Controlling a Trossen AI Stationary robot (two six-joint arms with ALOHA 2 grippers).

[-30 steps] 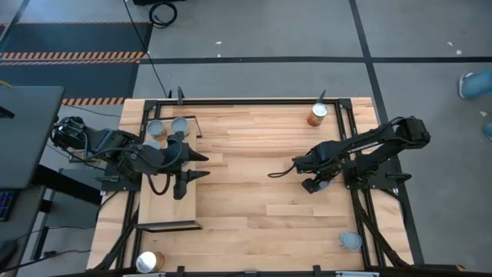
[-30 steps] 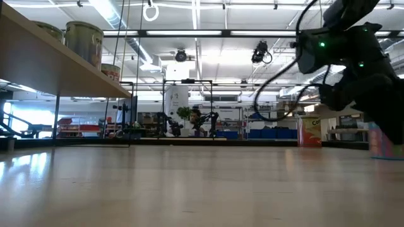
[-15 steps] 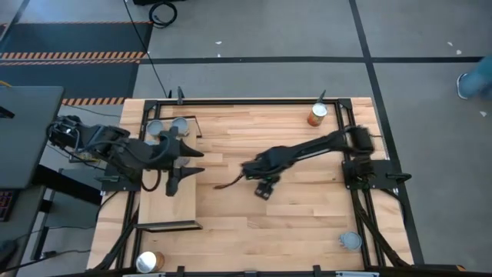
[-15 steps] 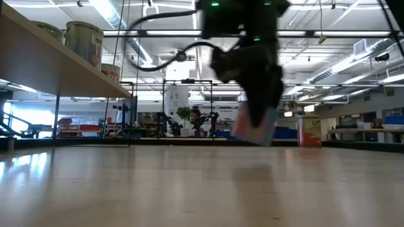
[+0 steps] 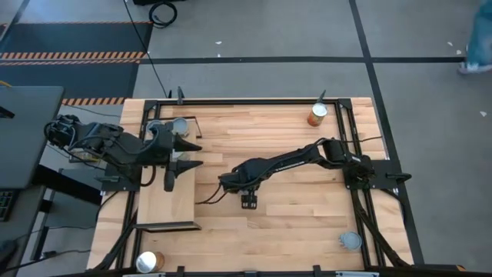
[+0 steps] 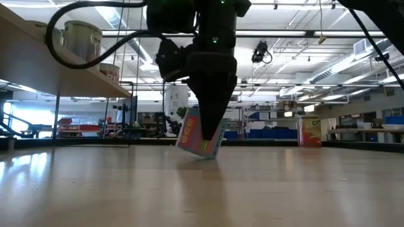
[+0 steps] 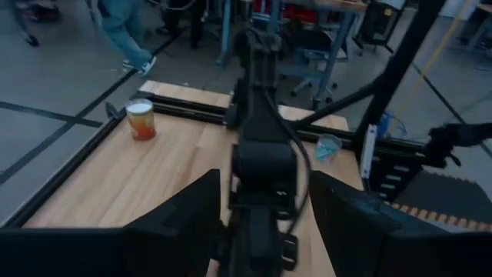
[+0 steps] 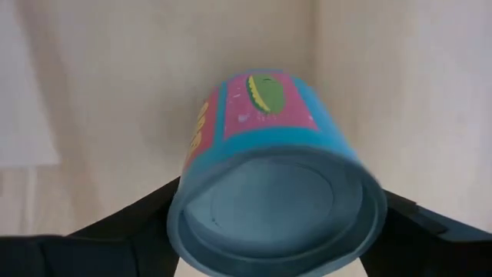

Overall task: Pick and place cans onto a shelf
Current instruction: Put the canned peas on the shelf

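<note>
Pink and blue, with a green mark on its label, the can [image 8: 269,185] sat tilted between the two dark fingers [image 8: 123,219] of the right hand [image 8: 273,231], which was closed on it near its bluish rim. The low view showed the same can [image 6: 201,131] leaning, its lower edge close to the counter [image 6: 202,189], though contact could not be told from that angle. From above, the right arm reached across the middle of the counter [image 5: 292,208], its hand [image 5: 231,183] near the edge of the shelf [image 5: 165,204].

The shelf was a pale plywood board on a thin black frame, standing along the left part of the counter. The left hand [image 5: 187,154] hovered over its far end, its fingers [image 5: 189,146] spread apart with nothing between them. Just beside that arm, a silver-topped can [image 5: 180,124] stood on the shelf, partly hidden by the arm. In the low view, tins [image 6: 84,39] showed on top of the shelf [image 6: 57,75] at the upper left.

Other cans stood apart on the counter: an orange-labelled can [image 5: 317,115] by the far right corner, a grey-topped can [image 5: 350,241] near the near right edge, and another can [image 5: 149,261] at the near left corner. The left wrist view caught the orange-labelled can [image 7: 141,120] and the grey-topped can [image 7: 328,147] beyond the right arm [image 7: 261,115].

A person's legs [image 7: 123,35] showed on the floor past the counter.
</note>
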